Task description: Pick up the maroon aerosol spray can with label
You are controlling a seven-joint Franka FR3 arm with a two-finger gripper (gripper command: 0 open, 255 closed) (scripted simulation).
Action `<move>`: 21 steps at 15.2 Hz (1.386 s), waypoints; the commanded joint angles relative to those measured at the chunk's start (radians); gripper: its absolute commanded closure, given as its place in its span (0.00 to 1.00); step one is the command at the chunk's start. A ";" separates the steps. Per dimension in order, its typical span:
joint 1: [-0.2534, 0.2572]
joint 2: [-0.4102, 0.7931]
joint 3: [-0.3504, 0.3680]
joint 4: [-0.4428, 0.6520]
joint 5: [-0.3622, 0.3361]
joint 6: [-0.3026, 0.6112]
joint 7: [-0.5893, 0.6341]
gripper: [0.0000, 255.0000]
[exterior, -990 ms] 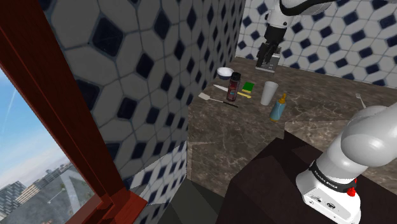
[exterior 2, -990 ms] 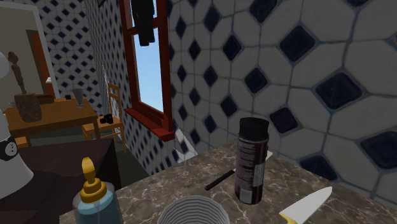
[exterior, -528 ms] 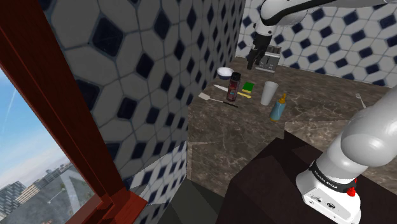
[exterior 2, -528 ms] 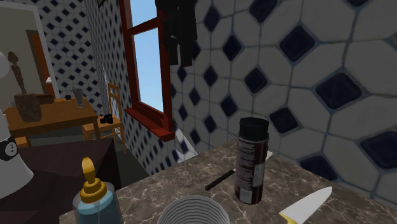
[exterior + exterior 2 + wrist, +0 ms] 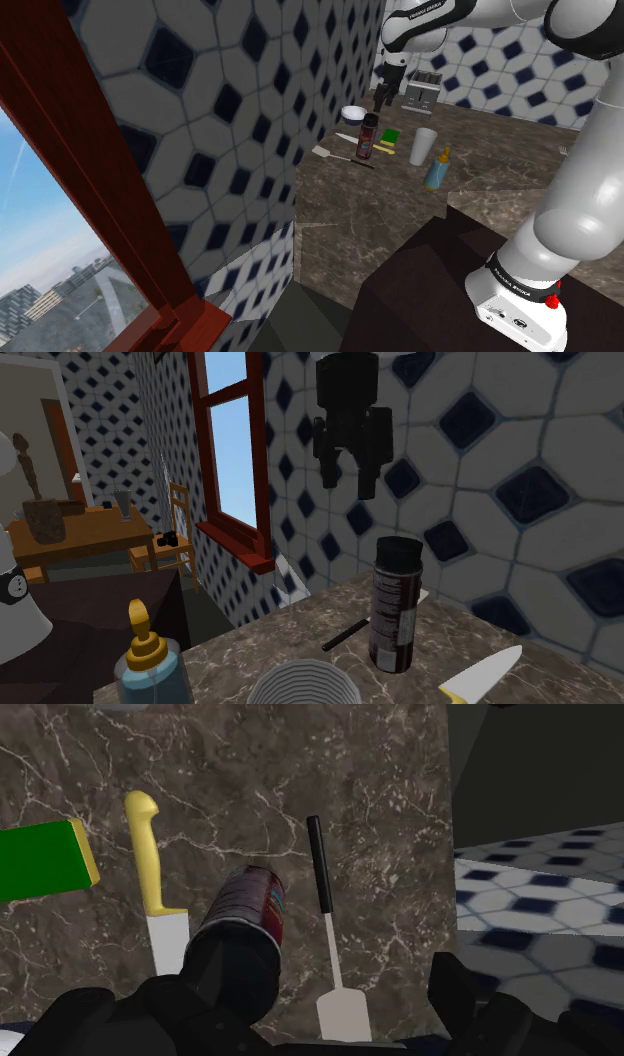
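Your claw (image 5: pixel 348 484) has swung across and hangs open, the can (image 5: pixel 396 607) just below it; descend off-centre and a finger could topple it onto the spatula (image 5: pixel 335 954).

The dark marble desk (image 5: pixel 480 180) carries a maroon spray can (image 5: pixel 369 137) (upright, with black cap) between a yellow-handled knife (image 5: pixel 150 874) and a spatula (image 5: pixel 330 944). Near it are a green sponge (image 5: pixel 389 139), a white cup (image 5: pixel 424 146), a bottle (image 5: pixel 438 168) and a bowl (image 5: pixel 352 113).
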 commanded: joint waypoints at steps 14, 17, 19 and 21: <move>-0.077 0.363 0.025 0.289 0.104 0.042 -0.101 0.00; -0.078 0.369 0.025 0.291 0.106 0.047 -0.103 1.00; -0.079 0.370 0.025 0.292 0.106 0.046 -0.103 1.00; -0.079 0.370 0.025 0.293 0.106 0.046 -0.103 1.00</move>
